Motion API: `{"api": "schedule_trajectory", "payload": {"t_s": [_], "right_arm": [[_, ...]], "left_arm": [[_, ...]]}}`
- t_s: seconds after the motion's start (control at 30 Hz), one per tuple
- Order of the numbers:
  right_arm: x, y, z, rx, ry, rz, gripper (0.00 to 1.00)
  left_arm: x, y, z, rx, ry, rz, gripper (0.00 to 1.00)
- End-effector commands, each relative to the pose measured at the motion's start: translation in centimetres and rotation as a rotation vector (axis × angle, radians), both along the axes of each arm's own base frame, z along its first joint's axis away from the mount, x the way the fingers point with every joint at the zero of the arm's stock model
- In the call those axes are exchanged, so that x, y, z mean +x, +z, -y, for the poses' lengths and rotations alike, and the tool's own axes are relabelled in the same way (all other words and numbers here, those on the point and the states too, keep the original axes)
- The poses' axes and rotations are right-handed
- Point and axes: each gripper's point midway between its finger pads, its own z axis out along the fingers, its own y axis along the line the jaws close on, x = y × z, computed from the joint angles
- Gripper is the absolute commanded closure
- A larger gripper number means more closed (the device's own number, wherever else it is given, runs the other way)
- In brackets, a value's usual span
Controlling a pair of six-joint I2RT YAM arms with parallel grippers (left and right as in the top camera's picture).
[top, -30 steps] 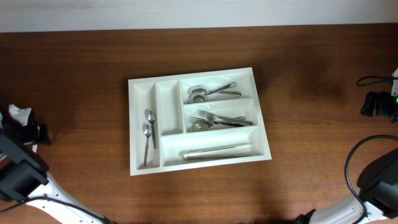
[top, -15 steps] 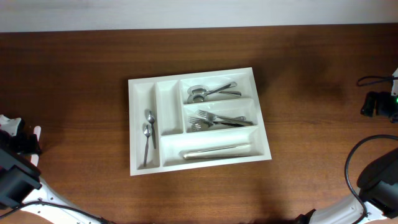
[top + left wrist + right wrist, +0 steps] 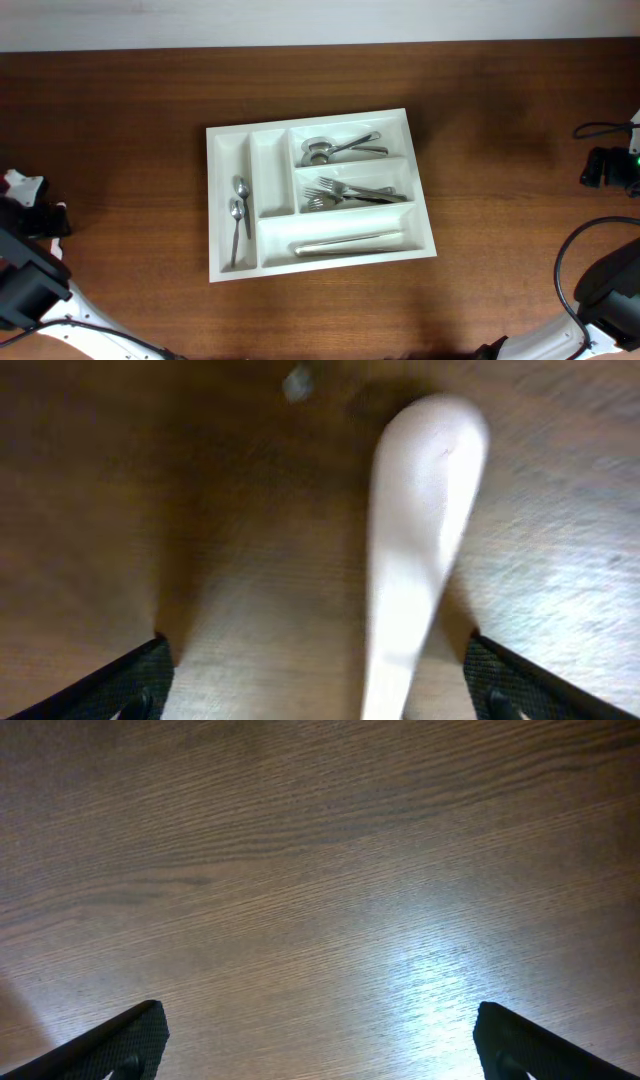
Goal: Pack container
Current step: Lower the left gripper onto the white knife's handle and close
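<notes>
1. While our left claw (image 3: pixel 320 676) hangs low over the wooden surface (image 3: pixel 90 510), its fingers (image 3: pixel 135 685) stand wide apart at the lower corners of the wrist view and grip nothing. One white spoon (image 3: pixel 420 520) lies between them, nearer one finger, and blur keeps us from saying whether it touches that finger.
2. The spoon's long axis runs away from the claw, a little tilted, with the bowl at the far end and the handle coming back toward the wrist.
3. Our right claw (image 3: pixel 318 1036) is spread just as wide, with only bare wood beneath it.
4. Seen from overhead, the container (image 3: pixel 268 175) sits mid-surface, to the right of the left arm (image 3: pixel 30 285) and well apart from it. Its long axis runs crosswise, slightly turned.
5. The right arm (image 3: pixel 610 280) is also well apart from the container, so neither arm is clearly nearer. We judge the carry falls to the left one, since the spoon lies at its claw.
6. We count five compartments, two narrow and three wide.
7. The outer narrow one holds two small spoons (image 3: pixel 241 187), and the inner narrow one holds nothing.
8. The far wide one holds two or three metal spoons (image 3: pixel 318 150), overlapping.
9. The middle one holds a tangle of forks (image 3: pixel 345 190) we cannot count exactly.
10. The near one holds pale long pieces (image 3: pixel 345 242), number unclear.
</notes>
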Motion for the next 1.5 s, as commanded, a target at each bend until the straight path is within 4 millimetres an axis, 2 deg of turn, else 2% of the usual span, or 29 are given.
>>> {"api": "schedule_trajectory", "payload": {"t_s": [0.0,0.1,0.4,0.7,0.9,1.1,1.27,1.47], "right_arm": [[0.0,0.0,0.0,0.003,0.0,0.005,0.01],[0.0,0.0,0.0,0.003,0.0,0.005,0.01],[0.0,0.0,0.0,0.003,0.0,0.005,0.01],[0.0,0.0,0.0,0.003,0.0,0.005,0.01],[0.0,0.0,0.0,0.003,0.0,0.005,0.01],[0.0,0.0,0.0,0.003,0.0,0.005,0.01],[0.0,0.0,0.0,0.003,0.0,0.005,0.01],[0.0,0.0,0.0,0.003,0.0,0.005,0.01]], "left_arm": [[1.5,-1.2,2.0,-0.064,-0.056,0.026,0.16],[1.7,-1.2,2.3,-0.063,-0.064,0.024,0.26],[1.1,-1.2,2.8,-0.086,-0.061,0.001,0.27],[0.8,-1.2,3.1,-0.098,-0.06,-0.012,0.57],[0.4,-1.2,2.7,-0.08,-0.058,-0.031,0.59],[0.4,-1.2,2.7,-0.078,-0.048,-0.034,0.66],[0.4,-1.2,2.7,-0.079,-0.048,-0.034,0.77],[0.4,-1.2,2.7,-0.079,-0.048,-0.034,0.8]]}}
